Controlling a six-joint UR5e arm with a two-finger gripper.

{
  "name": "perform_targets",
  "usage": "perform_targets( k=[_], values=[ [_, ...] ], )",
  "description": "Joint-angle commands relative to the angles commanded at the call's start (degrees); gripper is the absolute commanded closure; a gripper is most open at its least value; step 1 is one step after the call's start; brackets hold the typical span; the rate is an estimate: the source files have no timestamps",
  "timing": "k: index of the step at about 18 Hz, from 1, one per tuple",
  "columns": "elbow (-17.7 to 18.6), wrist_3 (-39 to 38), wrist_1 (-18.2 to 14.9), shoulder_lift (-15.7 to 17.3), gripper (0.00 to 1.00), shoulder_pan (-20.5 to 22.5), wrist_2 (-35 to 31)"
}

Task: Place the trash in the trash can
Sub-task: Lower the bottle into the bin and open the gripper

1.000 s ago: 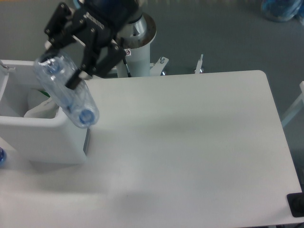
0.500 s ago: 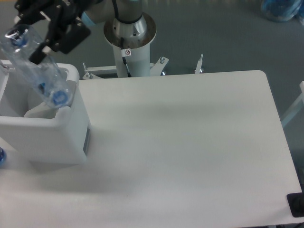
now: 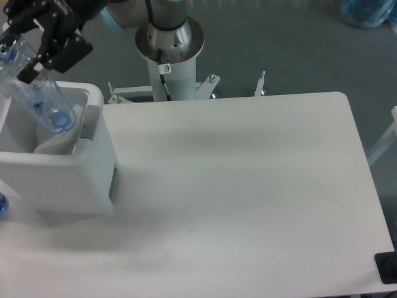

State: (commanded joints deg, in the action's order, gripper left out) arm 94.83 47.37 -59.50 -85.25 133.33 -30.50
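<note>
In the fixed camera view the gripper (image 3: 28, 59) pinches the crushed bottle (image 3: 34, 93) above the trash can (image 3: 74, 177), the bottle slanting with its blue cap end low inside the opening. Something pale lies in the can below it. Released at this tilt, the bottle could catch the can's rim and tip out onto the table (image 3: 248, 186).

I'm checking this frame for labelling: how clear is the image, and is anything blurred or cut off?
Fixed camera view: even, soft light, with only a faint shadow on the table; the clear bottle is slightly smeared over the trash can; the tool is cropped by the top-left edge.
</note>
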Motion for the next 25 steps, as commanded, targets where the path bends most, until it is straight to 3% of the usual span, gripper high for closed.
perform_targets(
  k=[5, 11, 13, 15, 25],
  values=[
    [3.25, 2.82, 0.09, -0.27, 0.32, -0.18, -0.09],
    [4.4, 3.52, 0.26, -1.41, 0.31, -0.44, -0.09],
    [4.49, 3.96, 0.26, -1.85, 0.26, -0.79, -0.09],
    [4.49, 3.96, 0.18, -2.46, 0.0, -1.05, -0.09],
    [3.09, 3.87, -0.09, -2.55, 0.0, -0.71, -0.18]
  ],
)
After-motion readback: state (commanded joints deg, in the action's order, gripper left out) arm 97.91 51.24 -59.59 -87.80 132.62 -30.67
